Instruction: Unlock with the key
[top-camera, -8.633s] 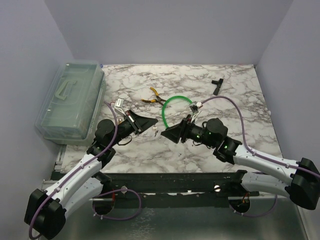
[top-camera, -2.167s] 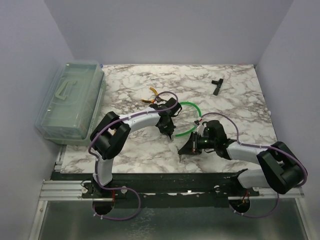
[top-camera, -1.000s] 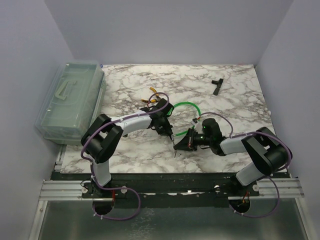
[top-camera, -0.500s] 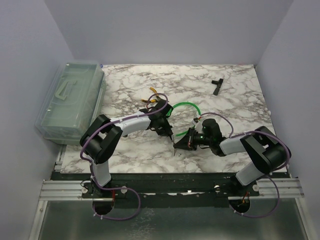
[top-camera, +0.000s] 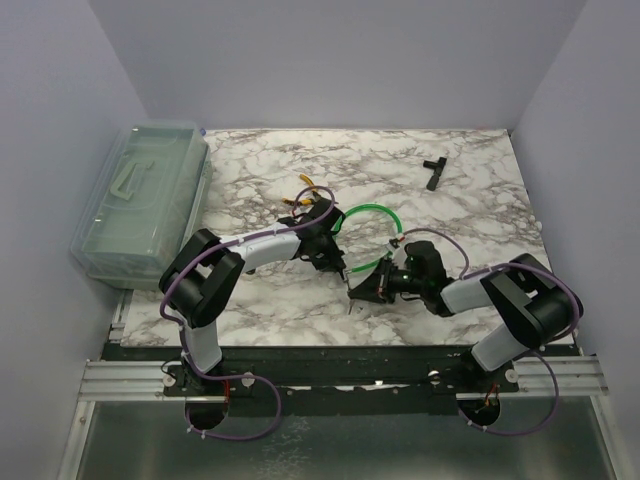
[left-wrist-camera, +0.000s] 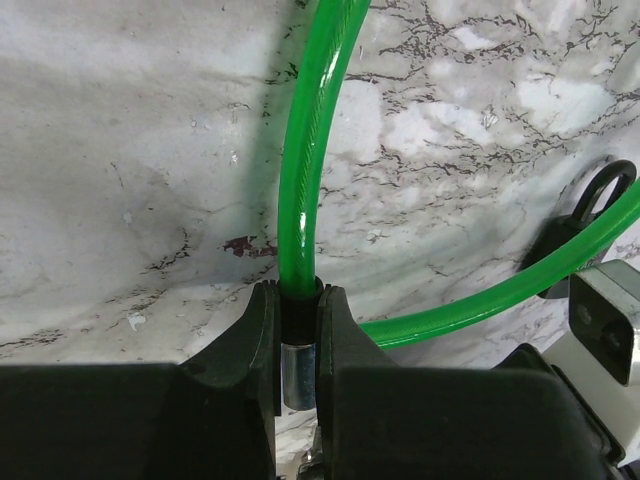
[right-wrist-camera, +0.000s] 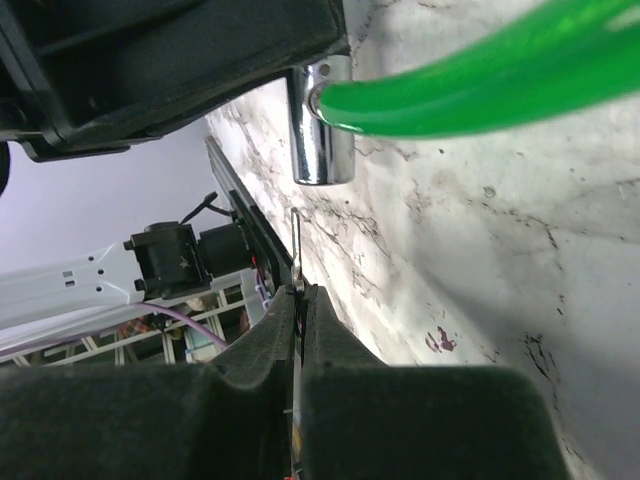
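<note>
A green cable (top-camera: 372, 207) loops on the marble table. My left gripper (left-wrist-camera: 299, 290) is shut on the black collar of the cable's end, and the end's silver metal barrel (left-wrist-camera: 298, 375) sits between the fingers. In the top view this gripper (top-camera: 340, 268) hovers at the loop's near-left end. My right gripper (right-wrist-camera: 299, 292) is shut on the key (right-wrist-camera: 296, 250), a thin pale metal blade sticking out past its tips. The blade points toward the silver barrel (right-wrist-camera: 322, 125) and stands a short way below it, apart. From above, the right gripper (top-camera: 352, 292) is just near-right of the left one.
A clear plastic box (top-camera: 140, 200) stands at the table's left edge. Yellow-handled pliers (top-camera: 305, 190) lie behind the left gripper. A black T-shaped piece (top-camera: 433, 170) lies at the back right. A small black part with a loop (left-wrist-camera: 590, 205) sits on the cable.
Since 2.2 s ago the left gripper has pulled the cable end nearer and the right gripper has closed in on it. Over the last second neither has visibly moved.
</note>
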